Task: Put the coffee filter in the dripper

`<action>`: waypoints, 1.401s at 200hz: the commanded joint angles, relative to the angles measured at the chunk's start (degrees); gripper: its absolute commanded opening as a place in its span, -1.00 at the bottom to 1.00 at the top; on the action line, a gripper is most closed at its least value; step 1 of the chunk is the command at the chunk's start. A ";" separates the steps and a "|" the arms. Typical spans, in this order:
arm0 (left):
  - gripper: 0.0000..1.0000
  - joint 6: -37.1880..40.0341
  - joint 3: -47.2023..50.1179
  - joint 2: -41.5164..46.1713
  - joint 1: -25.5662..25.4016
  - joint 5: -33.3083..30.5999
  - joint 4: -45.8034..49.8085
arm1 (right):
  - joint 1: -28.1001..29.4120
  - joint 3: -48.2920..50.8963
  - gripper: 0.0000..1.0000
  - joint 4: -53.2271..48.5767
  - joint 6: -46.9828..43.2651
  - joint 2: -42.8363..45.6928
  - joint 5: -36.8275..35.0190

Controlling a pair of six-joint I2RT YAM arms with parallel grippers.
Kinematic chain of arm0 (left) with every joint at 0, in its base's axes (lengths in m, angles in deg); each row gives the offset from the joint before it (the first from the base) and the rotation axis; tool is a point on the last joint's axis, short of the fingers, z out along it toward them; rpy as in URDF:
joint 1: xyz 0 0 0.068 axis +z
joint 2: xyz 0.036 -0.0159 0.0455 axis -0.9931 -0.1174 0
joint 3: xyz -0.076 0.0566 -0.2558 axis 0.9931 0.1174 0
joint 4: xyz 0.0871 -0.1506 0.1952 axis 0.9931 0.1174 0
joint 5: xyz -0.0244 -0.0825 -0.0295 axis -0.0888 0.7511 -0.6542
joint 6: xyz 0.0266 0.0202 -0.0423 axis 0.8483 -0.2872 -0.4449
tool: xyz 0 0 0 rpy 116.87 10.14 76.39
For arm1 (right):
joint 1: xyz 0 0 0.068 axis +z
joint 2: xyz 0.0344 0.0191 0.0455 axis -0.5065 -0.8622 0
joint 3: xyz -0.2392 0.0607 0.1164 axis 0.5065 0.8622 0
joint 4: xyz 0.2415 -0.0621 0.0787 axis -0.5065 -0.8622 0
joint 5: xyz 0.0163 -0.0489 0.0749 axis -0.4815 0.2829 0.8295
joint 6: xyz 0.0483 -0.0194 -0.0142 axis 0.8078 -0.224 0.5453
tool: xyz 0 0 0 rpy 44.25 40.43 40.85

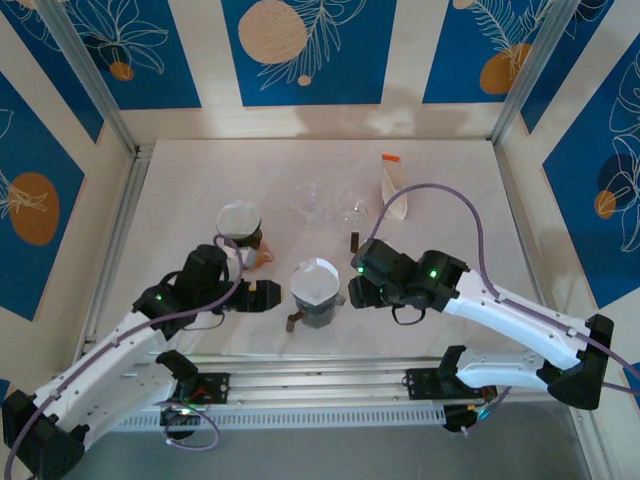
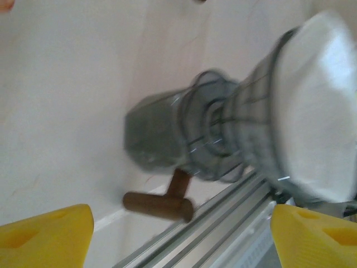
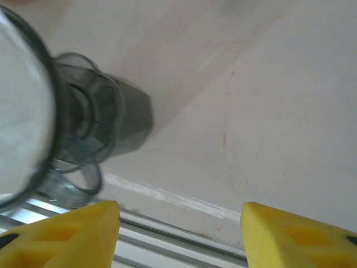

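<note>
At the near centre of the pale table (image 1: 200, 170), a smoky grey transparent plastic dripper (image 1: 317, 305) with a brown stick handle stands upright. The white paper coffee filter (image 1: 316, 277) sits in its cone. The left gripper (image 1: 268, 296) and right gripper (image 1: 356, 287) flank it just beside, each with yellow fingers (image 2: 50, 234) spread apart and holding nothing. A second filter-lined dripper (image 1: 240, 224) stands behind, to the left.

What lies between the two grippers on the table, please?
The dripper, with the white coffee filter sitting in it, stands between the left gripper and the right gripper, as the top view shows.
</note>
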 commanded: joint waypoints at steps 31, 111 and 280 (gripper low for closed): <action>0.60 -2.39 7.16 -0.82 -0.64 0.63 -2.83 | -2.25 10.48 0.18 8.99 2.95 1.34 2.12; 0.59 -4.23 9.20 -3.96 -1.61 0.87 -6.52 | -22.92 4.80 0.26 29.29 -10.13 -13.13 11.40; 0.59 -4.51 8.77 -4.23 -1.91 1.95 -5.97 | -26.87 -14.32 -0.29 28.90 -17.83 -38.68 0.81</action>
